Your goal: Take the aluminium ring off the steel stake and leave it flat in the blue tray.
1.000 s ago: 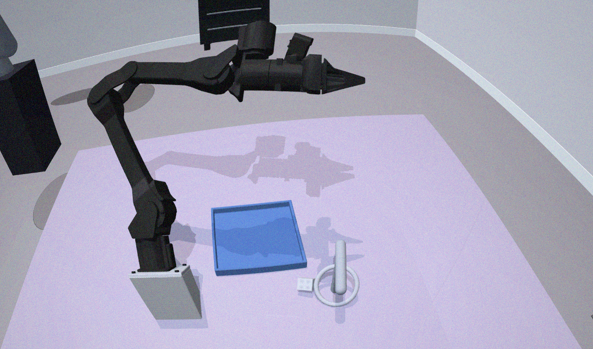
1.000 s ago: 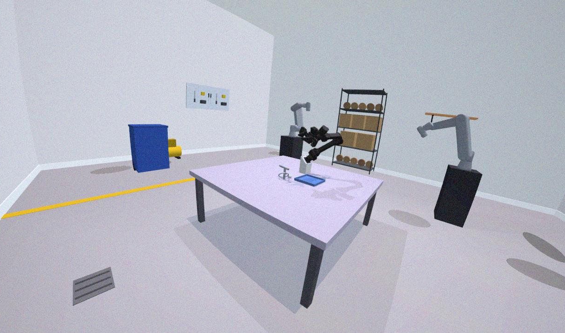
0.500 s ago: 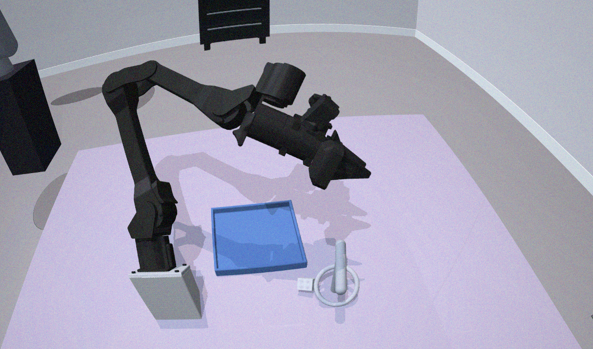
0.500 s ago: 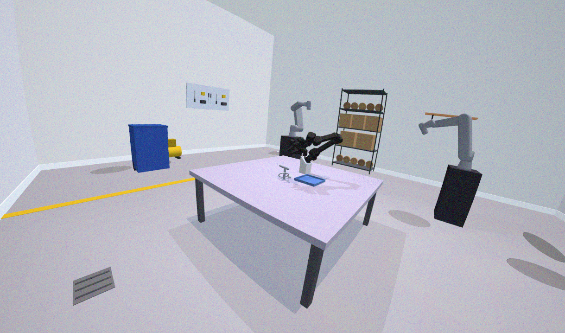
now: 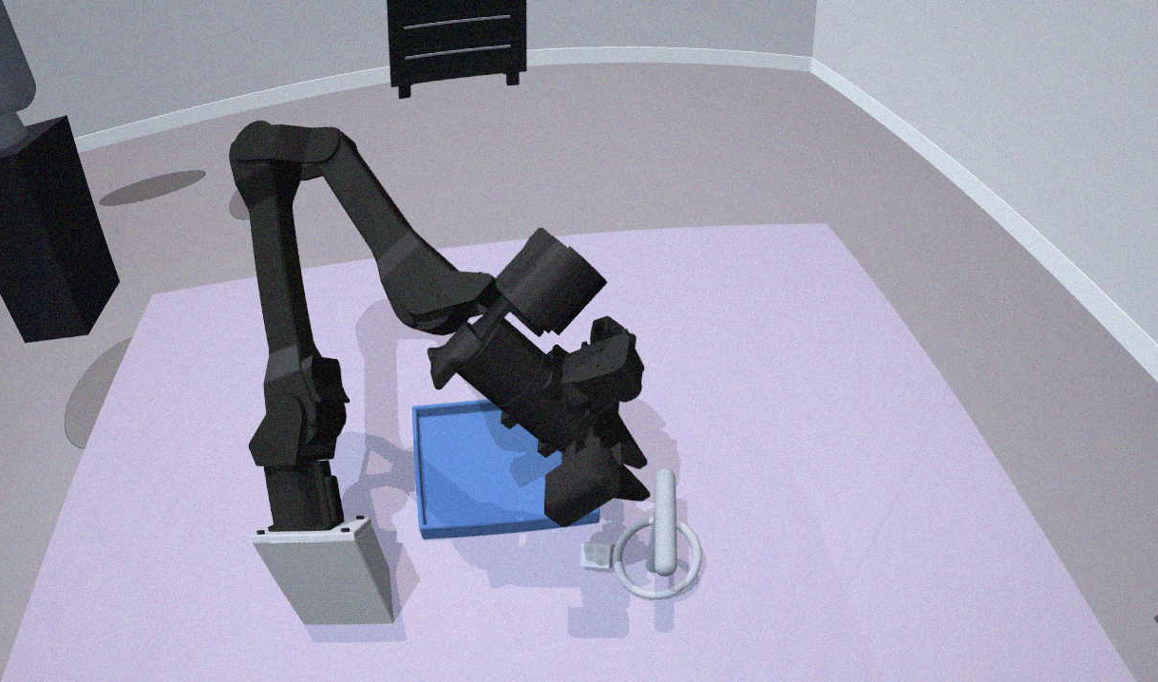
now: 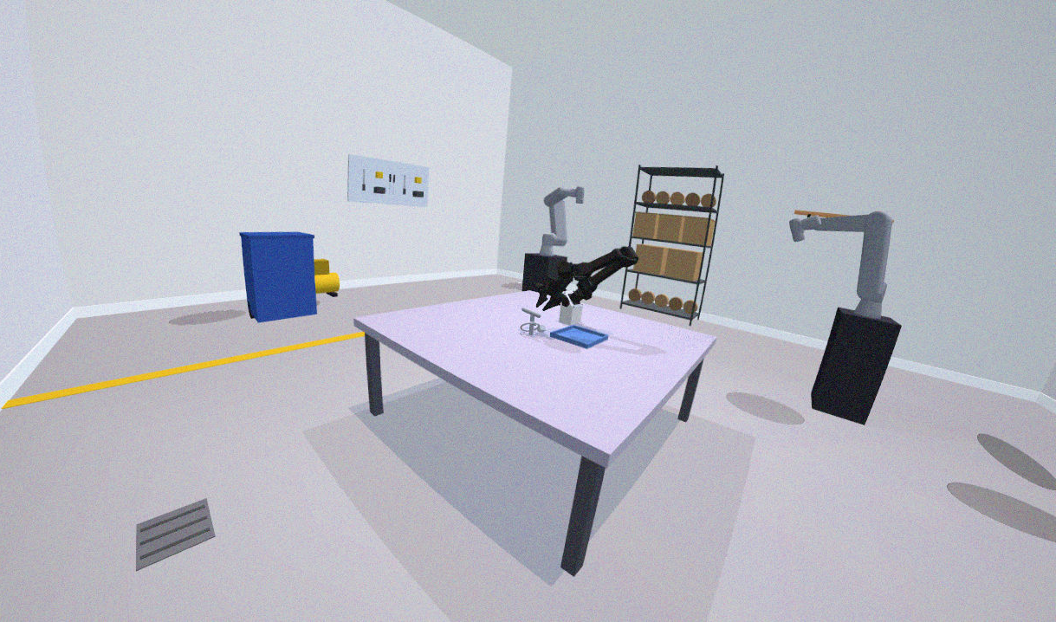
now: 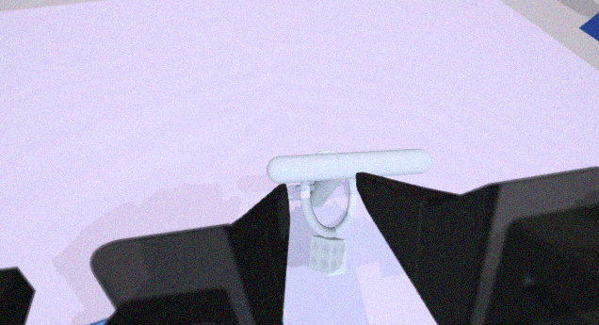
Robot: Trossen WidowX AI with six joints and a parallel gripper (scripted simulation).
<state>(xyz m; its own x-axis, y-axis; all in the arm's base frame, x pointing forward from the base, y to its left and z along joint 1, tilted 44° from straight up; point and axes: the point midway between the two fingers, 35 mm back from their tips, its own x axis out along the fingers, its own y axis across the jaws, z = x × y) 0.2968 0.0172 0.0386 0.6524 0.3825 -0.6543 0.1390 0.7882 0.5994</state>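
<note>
Lilac table (image 5: 820, 381) (image 6: 500, 371) (image 7: 141, 82), grey floor (image 5: 692, 126) (image 6: 229, 463), pale walls (image 5: 1032, 126) (image 6: 206, 115), shelf rack (image 6: 679, 171) behind, fingers (image 5: 641, 480) (image 6: 545, 306) apart.

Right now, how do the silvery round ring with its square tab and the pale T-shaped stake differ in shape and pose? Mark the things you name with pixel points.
The silvery ring (image 5: 623, 583) (image 7: 308, 211) is a thin loop with a blocky tab; the stake (image 5: 665, 525) (image 7: 350, 166) is a post topped by a thick, round-ended cross-bar.
The ring lies low around the stake's foot, while the stake stands upright, its bar above the ring.
Both are pale and smooth.

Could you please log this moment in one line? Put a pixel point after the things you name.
ring (image 5: 619, 578) (image 7: 328, 231): around stake | gripper (image 5: 648, 480) (image 6: 541, 306) (image 7: 321, 185): open, holding nothing | tray (image 5: 423, 532) (image 6: 587, 344): no ring
</note>
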